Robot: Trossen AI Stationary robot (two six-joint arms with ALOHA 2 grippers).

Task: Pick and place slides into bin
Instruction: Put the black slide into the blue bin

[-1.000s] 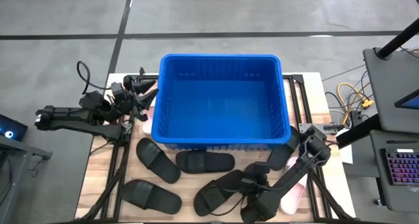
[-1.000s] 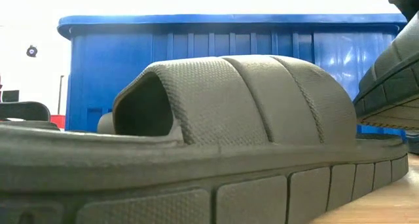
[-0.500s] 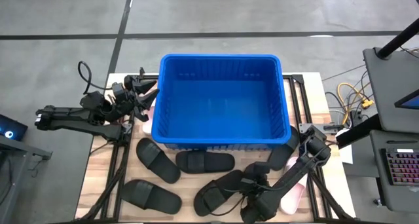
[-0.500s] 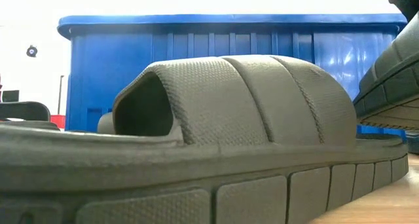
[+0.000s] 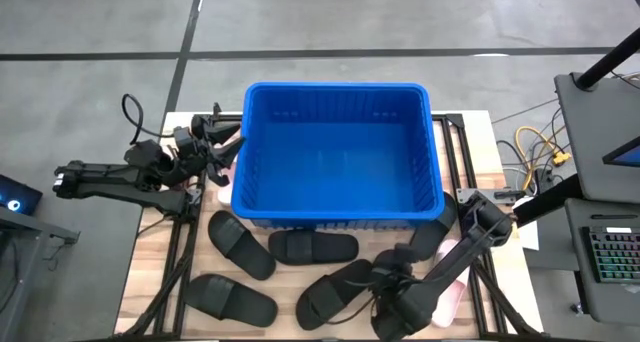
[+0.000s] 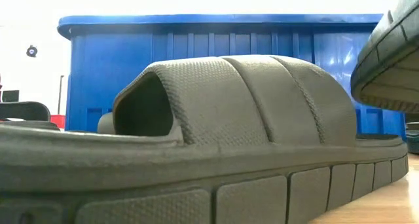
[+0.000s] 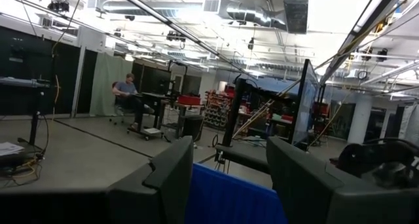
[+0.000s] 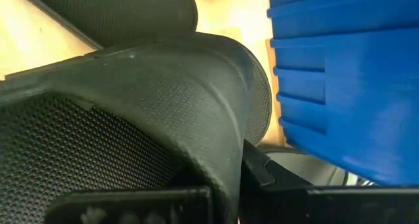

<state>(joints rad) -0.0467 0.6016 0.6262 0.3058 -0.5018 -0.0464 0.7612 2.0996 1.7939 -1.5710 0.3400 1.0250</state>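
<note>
Fingers of the right gripper [image 5: 385, 282], at lower centre-right of the overhead view, are clenched on a matte black foam slide sandal [image 5: 335, 290] by its wide strap. Nearby, across the lower part of the wooden table [image 5: 150, 257], lie four more black slides [image 5: 240, 245] and a light pink slide [image 5: 447, 300] at lower right, partly under the right arm. A large bright blue ribbed plastic bin [image 5: 338, 154] fills the frame's centre and looks empty. The left gripper [image 5: 210, 147] waits at middle left, just beside the bin's left wall.

From table height, a black slide's textured strap [image 6: 222, 99] fills the foreground, the bin's blue wall [image 6: 196, 40] stands behind, and a black sole [image 6: 389, 60] hangs above the table at upper right.

Looking out from the left wrist, two dark fingers [image 7: 167, 178] stand partly apart, grasping nothing, the bin's blue rim [image 7: 229, 198] between them and a seated person far off in the room.

Close up from the right wrist, the gripped strap [image 8: 131, 112] fills the left, with blue bin ribs [image 8: 353, 86] at right.

To do this step well, I judge the sandal should rise clear above the rim before crossing over the bin, the grip kept firm on the flexible strap.
</note>
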